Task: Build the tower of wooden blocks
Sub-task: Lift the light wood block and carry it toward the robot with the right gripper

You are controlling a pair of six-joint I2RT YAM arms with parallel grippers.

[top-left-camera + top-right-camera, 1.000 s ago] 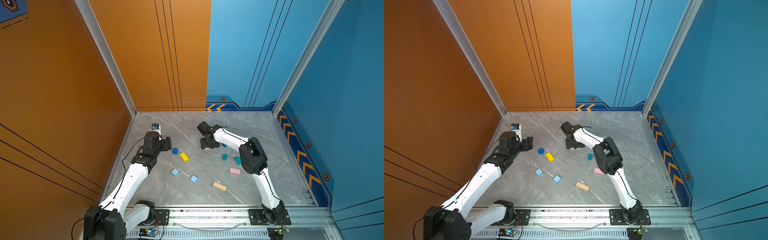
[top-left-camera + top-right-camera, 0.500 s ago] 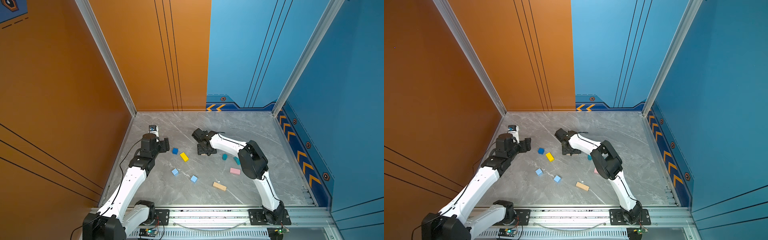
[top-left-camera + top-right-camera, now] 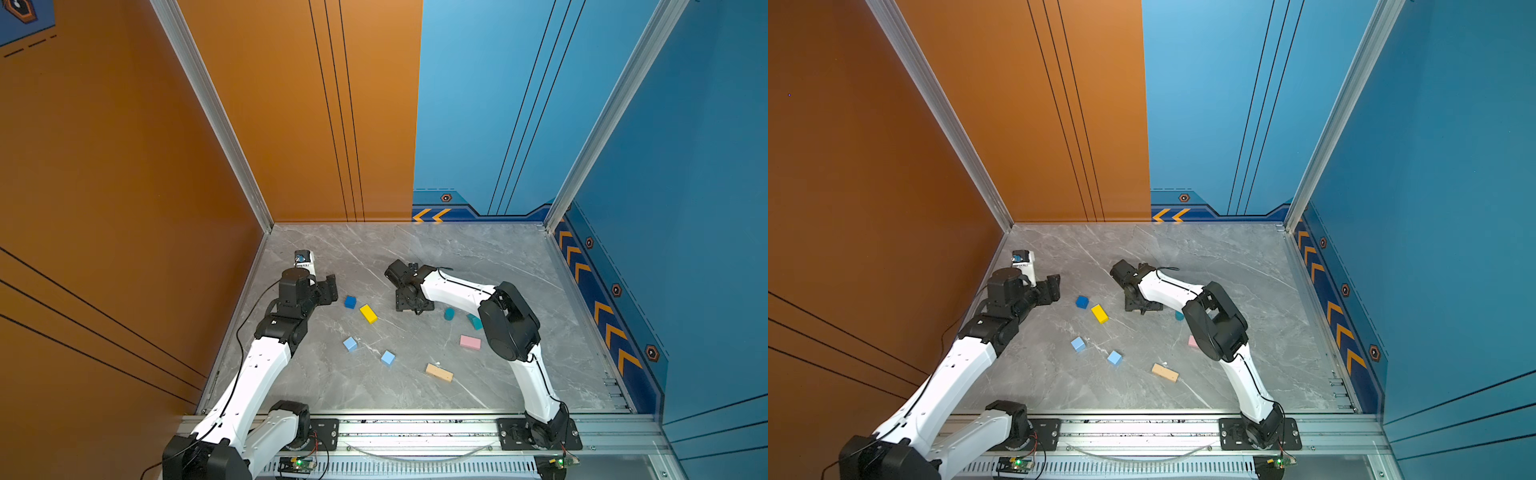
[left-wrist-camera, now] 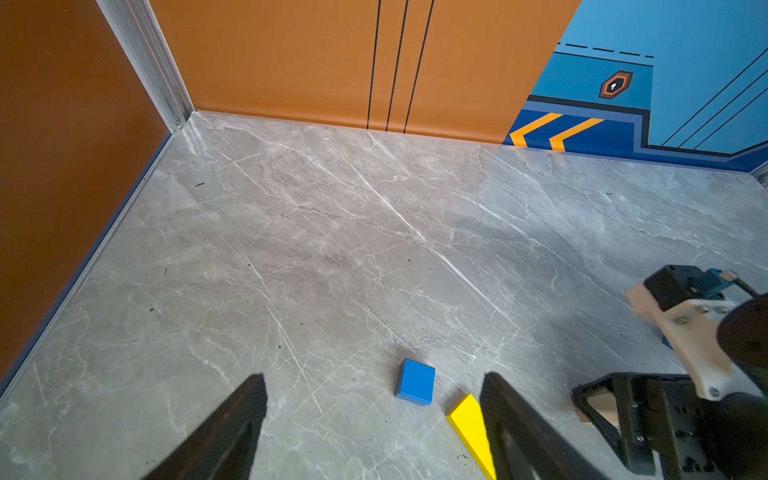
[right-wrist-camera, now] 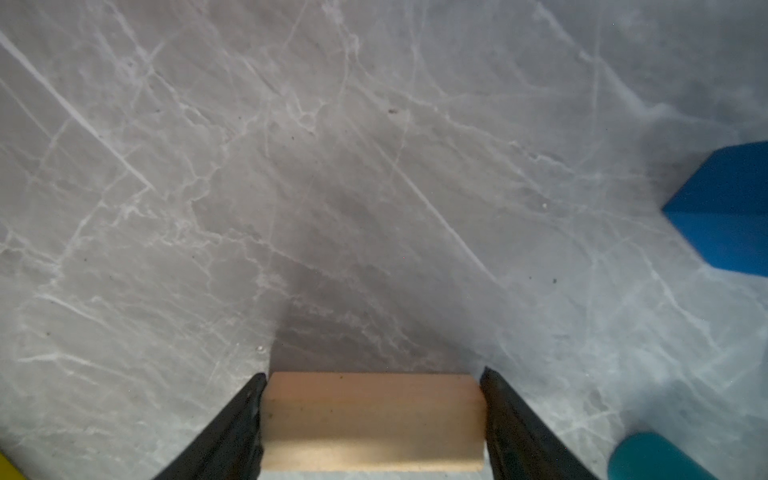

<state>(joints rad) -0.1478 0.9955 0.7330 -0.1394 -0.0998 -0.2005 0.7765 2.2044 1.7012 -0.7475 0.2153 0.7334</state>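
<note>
Left gripper (image 3: 330, 288): released, empty, near the dark blue cube (image 3: 350, 302) and yellow bar (image 3: 368, 313). Right gripper (image 3: 409, 302): clamped on a tan plank (image 5: 374, 419), close to the counter (image 3: 478, 257). Light blue cubes (image 3: 350, 344), second tan plank (image 3: 439, 372) and pink slab (image 3: 470, 342) lie apart on the counter, unstacked.

I log a grey marble tabletop (image 3: 478, 266) with loose blocks lying apart on it: dark blue cube (image 3: 350, 302) just beside yellow bar (image 3: 368, 313), light blue cubes (image 3: 350, 344) (image 3: 387, 358), tan plank (image 3: 439, 372), pink slab (image 3: 470, 342), teal cylinder (image 3: 449, 313), teal prism (image 3: 474, 321).
</note>
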